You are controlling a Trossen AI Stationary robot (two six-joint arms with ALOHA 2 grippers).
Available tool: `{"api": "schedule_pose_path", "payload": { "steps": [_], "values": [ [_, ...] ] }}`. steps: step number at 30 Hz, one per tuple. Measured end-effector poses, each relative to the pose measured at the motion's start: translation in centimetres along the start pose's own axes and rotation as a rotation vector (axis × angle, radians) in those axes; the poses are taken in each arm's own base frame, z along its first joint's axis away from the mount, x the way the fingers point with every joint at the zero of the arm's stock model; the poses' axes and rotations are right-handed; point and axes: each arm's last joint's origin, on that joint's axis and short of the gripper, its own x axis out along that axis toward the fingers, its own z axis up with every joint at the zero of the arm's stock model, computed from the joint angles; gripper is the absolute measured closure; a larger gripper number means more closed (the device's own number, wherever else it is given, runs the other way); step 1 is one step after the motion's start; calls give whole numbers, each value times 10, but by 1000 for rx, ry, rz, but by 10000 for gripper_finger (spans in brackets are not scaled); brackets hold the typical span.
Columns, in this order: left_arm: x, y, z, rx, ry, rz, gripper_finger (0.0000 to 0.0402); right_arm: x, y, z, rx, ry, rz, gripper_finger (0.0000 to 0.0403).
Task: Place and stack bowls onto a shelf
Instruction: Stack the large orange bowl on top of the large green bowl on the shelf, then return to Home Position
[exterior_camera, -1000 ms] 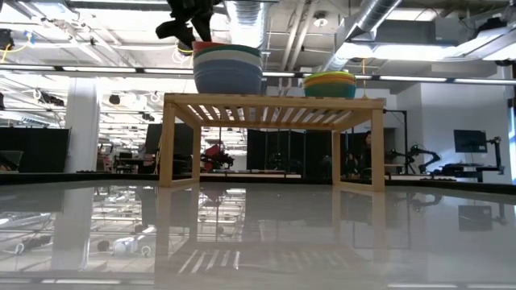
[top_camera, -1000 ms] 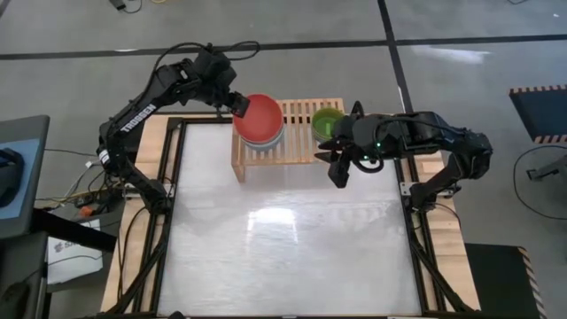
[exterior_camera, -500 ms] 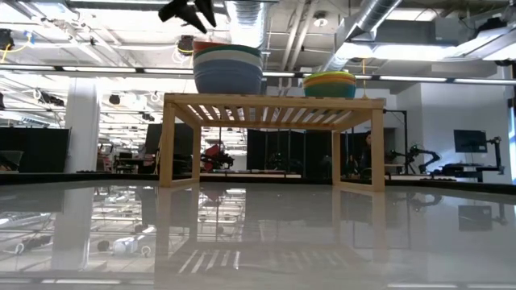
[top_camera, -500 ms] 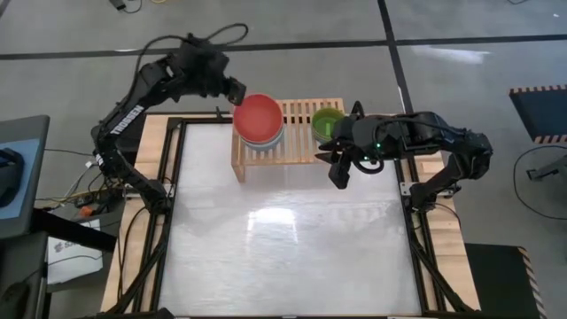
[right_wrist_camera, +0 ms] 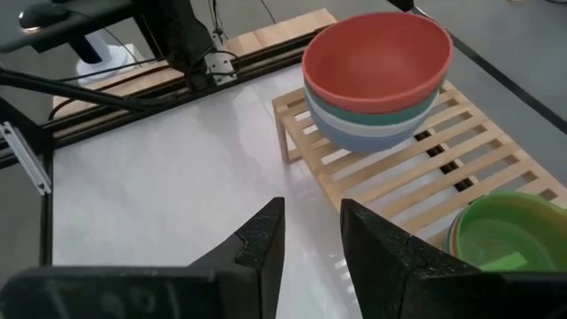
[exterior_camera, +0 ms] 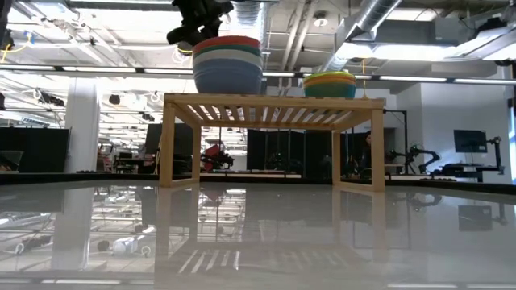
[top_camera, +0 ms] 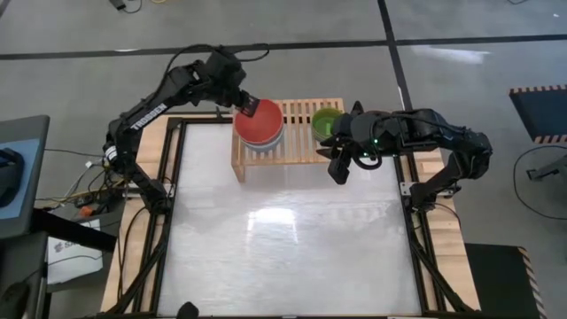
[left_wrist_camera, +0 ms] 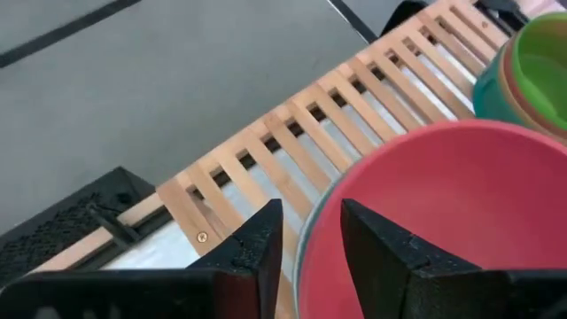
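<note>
A: What is changing over the shelf point(top_camera: 288, 142)?
B: The left claw point(top_camera: 252, 108), which was lifting clear half a second ago, is coming back down at the rim of the red-orange bowl point(top_camera: 259, 120). Its fingers point(left_wrist_camera: 266, 244) are sitting narrowly apart astride that rim, not visibly gripping.
A: And the bowl itself?
B: It is sitting on top of the left stack point(exterior_camera: 228, 64) on the shelf, beside the lime-topped stack point(exterior_camera: 329, 83).
A: The right claw point(top_camera: 337, 168)?
B: It is hanging over the surface point(top_camera: 283, 257) just before the shelf, fingers slightly parted, holding nothing.
A: Meaning?
B: All bowls seem shelved; the left arm is probably nudging or reseating the top bowl.
</note>
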Motion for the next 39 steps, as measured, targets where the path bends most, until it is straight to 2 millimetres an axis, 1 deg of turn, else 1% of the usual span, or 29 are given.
{"api": "schedule_pose_path", "payload": {
  "steps": [4,6,8,10,12,14,17,20,22,24,27,29,32,35,37,39],
  "values": [
    [0,1,2,12,-27,11,302,0,0,0,0,-3,-11,266],
    [-6,5,4,17,-41,15,302,0,-1,0,1,-16,-46,266],
    [-22,6,9,50,-99,4,302,-2,-3,1,3,-37,-83,266],
    [-44,7,12,96,-174,-15,302,-5,-4,2,2,-59,-88,267],
    [-65,6,11,133,-242,-42,305,-7,-7,5,-14,-81,-79,272],
    [-80,1,8,170,-309,-90,313,-8,-10,8,-30,-86,-43,280],
    [-93,-8,-5,232,-407,-164,335,2,-13,10,-33,-114,34,296],
    [-91,-18,-29,270,-504,-283,364,16,-15,2,-24,-138,139,317],
    [-85,-24,-50,305,-570,-386,382,25,-17,-5,-2,-191,236,332],
    [-85,-28,-73,370,-650,-502,396,35,-19,-16,47,-243,356,347],
    [-98,-23,-103,425,-755,-617,399,51,-25,-34,117,-334,549,372],
    [-110,-12,-119,423,-787,-641,401,55,-30,-47,137,-402,624,385],
    [-120,5,-144,416,-817,-662,401,47,-39,-66,103,-520,658,386],
    [-117,17,-171,418,-815,-680,401,39,-46,-84,58,-561,627,377],
    [-111,23,-186,431,-811,-670,401,46,-49,-99,37,-499,575,367],
    [-103,25,-197,455,-798,-665,401,56,-50,-115,31,-383,543,360]
  ]
}}
